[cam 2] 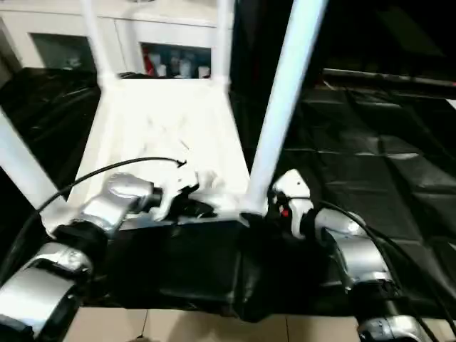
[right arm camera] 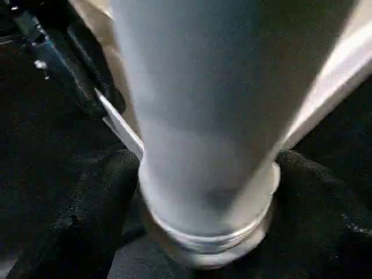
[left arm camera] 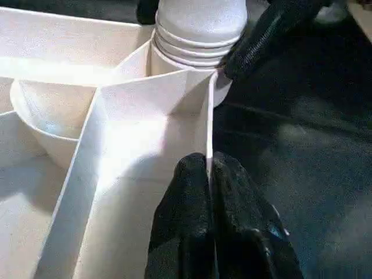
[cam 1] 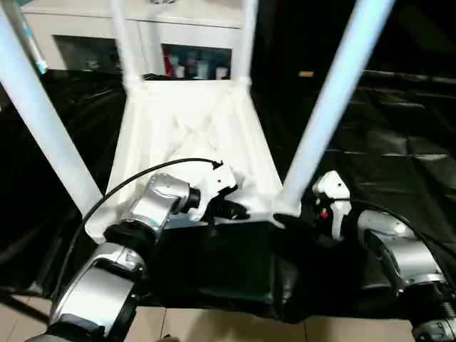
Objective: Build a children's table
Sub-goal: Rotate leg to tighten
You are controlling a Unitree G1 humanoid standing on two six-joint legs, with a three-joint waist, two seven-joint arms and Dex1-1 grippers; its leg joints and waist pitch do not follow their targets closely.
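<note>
Black sheeting covers the counter [cam 1: 399, 149], and my upside-down tabletop [cam 1: 192, 135] sits on it with its legs up. My left gripper [left arm camera: 209, 174] has its fingers pinched on the rim, while my right gripper [right arm camera: 203, 192] has its fingers spread either side of the near-right leg [cam 1: 335, 100].

At the top of my view stands a white cabinet [cam 1: 178, 28] with glass doors, small bottles [cam 1: 196, 68] showing behind the panes. A wrinkled black sheet [cam 1: 399, 142] covers the worktop across the middle and right. Pale floor [cam 1: 228, 328] runs along the bottom edge.
</note>
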